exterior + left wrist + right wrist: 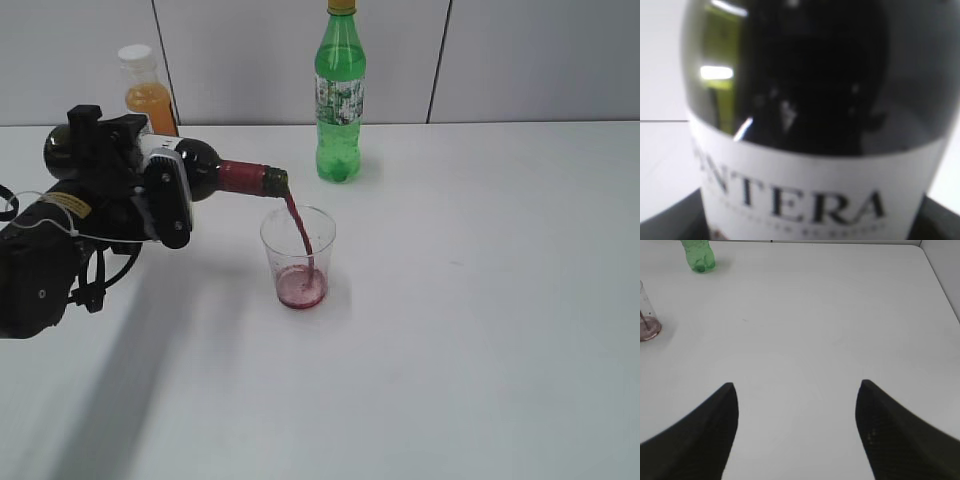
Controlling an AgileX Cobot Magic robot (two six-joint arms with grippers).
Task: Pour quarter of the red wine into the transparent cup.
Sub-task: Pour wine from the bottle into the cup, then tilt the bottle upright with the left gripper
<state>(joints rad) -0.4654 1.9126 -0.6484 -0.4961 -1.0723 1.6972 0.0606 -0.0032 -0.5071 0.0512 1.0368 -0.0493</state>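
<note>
My left gripper [150, 195] is shut on the dark wine bottle [215, 172] and holds it nearly level, mouth to the right over the transparent cup [298, 257]. A thin stream of red wine [300, 235] runs from the mouth into the cup, where a shallow red pool covers the base. In the left wrist view the bottle [815, 100] fills the frame, with its white label [810, 195]. My right gripper [797, 390] is open and empty over bare table; the cup [647, 320] shows at that view's left edge.
A tall green soda bottle [340, 95] stands behind the cup, and its base shows in the right wrist view [699, 257]. An orange juice bottle [148, 90] with a white cap stands at the back left behind my left arm. The white table [480, 300] stretches right.
</note>
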